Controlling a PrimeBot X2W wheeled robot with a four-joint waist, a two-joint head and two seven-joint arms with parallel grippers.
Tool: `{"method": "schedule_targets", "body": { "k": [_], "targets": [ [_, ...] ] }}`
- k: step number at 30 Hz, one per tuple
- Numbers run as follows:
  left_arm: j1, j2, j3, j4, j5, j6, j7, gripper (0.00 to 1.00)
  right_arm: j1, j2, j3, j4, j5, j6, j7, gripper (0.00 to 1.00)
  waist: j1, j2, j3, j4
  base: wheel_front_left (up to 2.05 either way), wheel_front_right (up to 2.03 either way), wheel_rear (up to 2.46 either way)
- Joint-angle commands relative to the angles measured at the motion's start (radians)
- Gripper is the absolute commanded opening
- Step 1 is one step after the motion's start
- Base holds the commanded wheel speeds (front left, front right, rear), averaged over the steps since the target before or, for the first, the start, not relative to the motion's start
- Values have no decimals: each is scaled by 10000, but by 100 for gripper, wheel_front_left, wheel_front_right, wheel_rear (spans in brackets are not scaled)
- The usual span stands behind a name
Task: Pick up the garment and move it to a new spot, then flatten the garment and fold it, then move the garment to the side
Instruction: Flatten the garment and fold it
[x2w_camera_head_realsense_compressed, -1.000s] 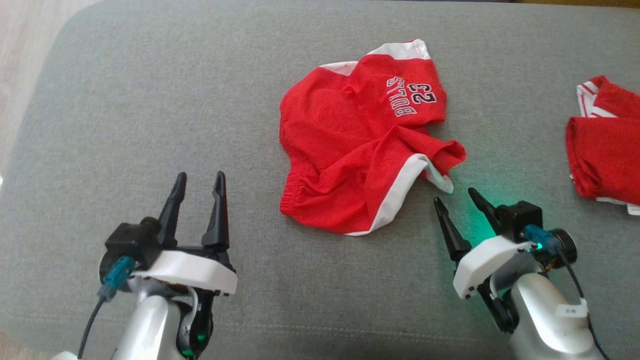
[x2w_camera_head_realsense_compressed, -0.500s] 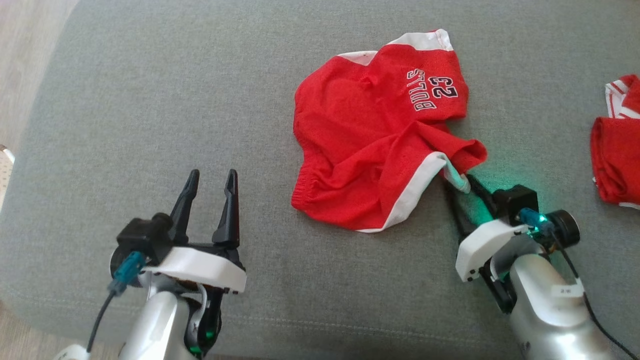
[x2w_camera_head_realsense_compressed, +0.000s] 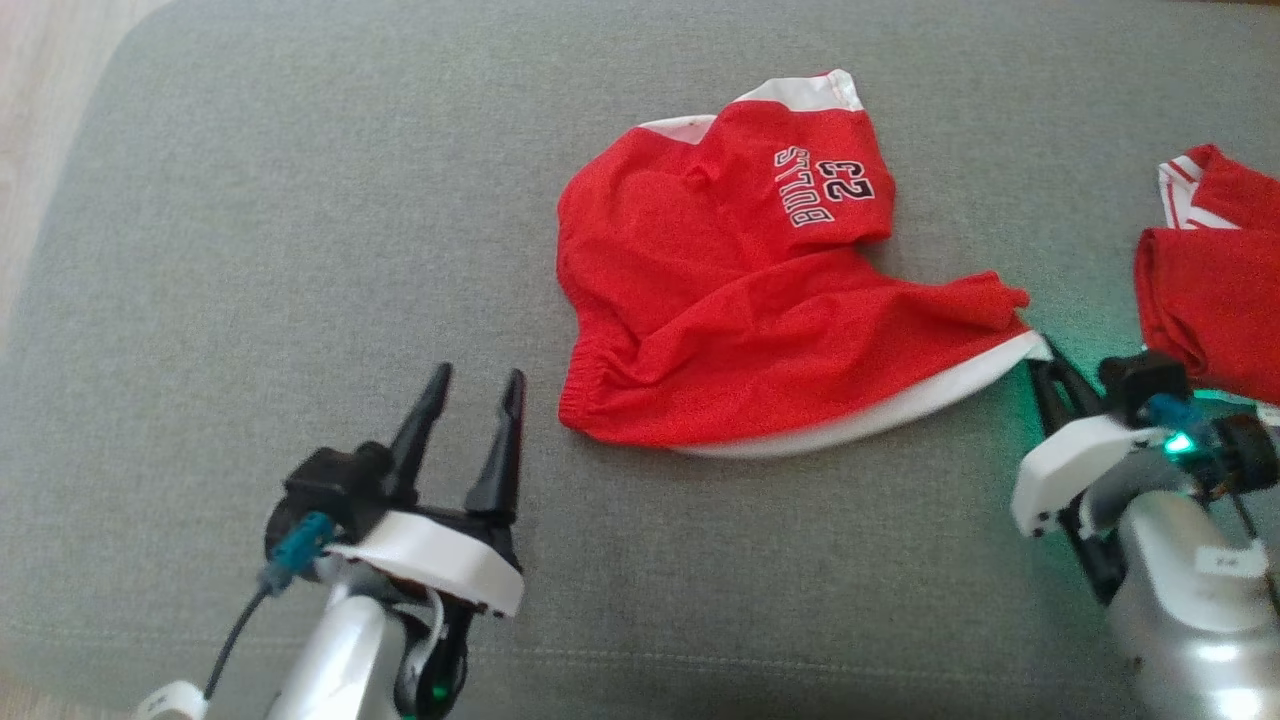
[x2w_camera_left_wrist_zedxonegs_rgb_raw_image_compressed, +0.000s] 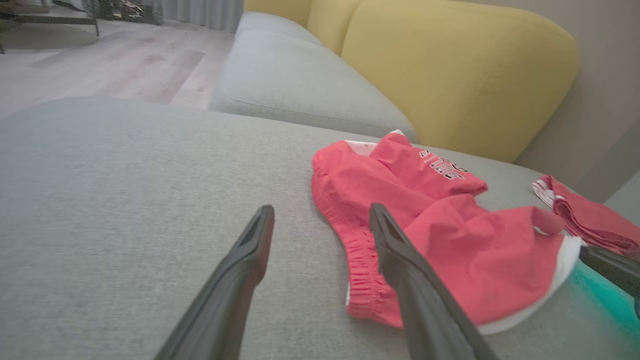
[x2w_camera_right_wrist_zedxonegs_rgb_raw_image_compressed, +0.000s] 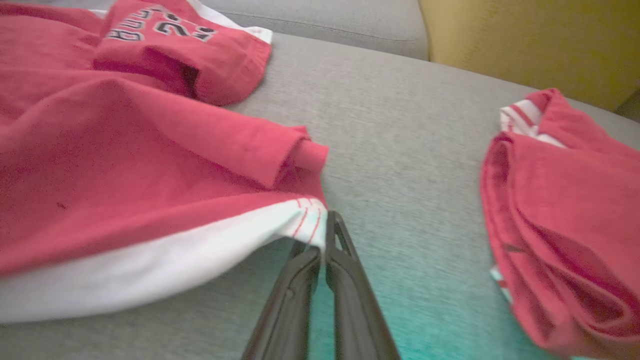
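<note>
A wide grey sofa cushion (x2w_camera_head_realsense_compressed: 250, 250) spans the head view. In the left wrist view a yellow back cushion (x2w_camera_left_wrist_zedxonegs_rgb_raw_image_compressed: 450, 75) rises behind it and a pale wooden floor (x2w_camera_left_wrist_zedxonegs_rgb_raw_image_compressed: 100, 60) lies beyond.

Near the middle of the cushion lies the red garment (x2w_camera_head_realsense_compressed: 720, 330), a pair of mesh sports shorts, rumpled. Its elastic waistband (x2w_camera_head_realsense_compressed: 590, 385) faces the robot's left. One leg is folded over at the far side and bears white-outlined lettering (x2w_camera_head_realsense_compressed: 825, 190) that reads "BULLS 23", sideways from the head camera. A white hem band (x2w_camera_head_realsense_compressed: 900, 405) runs along the near edge and out to a point on the robot's right.

A second red garment (x2w_camera_head_realsense_compressed: 1205, 300) with white stripes lies bunched at the right edge, apart from the shorts.

The right gripper (x2w_camera_head_realsense_compressed: 1045, 362) meets that point of the hem. In the right wrist view its fingers are pressed together, pinching the white corner, and a green glow falls on the cushion beside them.

The left gripper (x2w_camera_head_realsense_compressed: 478, 375) hovers just left of the waistband with its fingers spread apart, holding nothing.
</note>
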Motion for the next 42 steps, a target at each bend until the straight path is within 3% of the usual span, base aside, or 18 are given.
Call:
{"method": "schedule_targets", "body": {
  "k": [1, 9, 19, 23, 40, 41, 42],
  "targets": [
    [-345, 61, 192, -224, 45, -104, -59, 100, -456, -147, 49, -202, -122, -9, 51, 0, 0, 0, -9, -47, 0, 0, 0],
    [-523, 251, -833, 541, 832, -641, -59, 100, -875, -266, -427, 225, -373, -9, 623, 0, 0, 0, 95, -205, 0, 0, 0],
    [-1287, 900, -2302, 1677, 1397, -712, -59, 100, -1246, -125, -196, 583, -67, -9, 638, 0, 0, 0, 219, -310, 0, 0, 0],
    [-1770, 882, -2562, 2657, 1575, -713, -59, 100, -1357, -85, -68, 675, 20, -9, 603, 0, 0, 0, 260, -420, 0, 0, 0],
    [-2531, 568, -2753, 3329, 1086, -714, -59, 100, -1593, -62, 349, 835, 307, -9, 470, 0, 0, 0, 390, -723, 0, 0, 0],
    [-2545, 567, -2794, 3327, 1038, -714, -59, 92, -1601, -67, 378, 835, 329, -9, 467, 0, 0, 0, 391, -723, 0, 0, 0],
    [-2558, 566, -2831, 3323, 993, -714, -59, 46, -1608, -73, 408, 833, 352, -9, 465, 0, 0, 0, 389, -720, 0, 0, 0]
  ]
}}
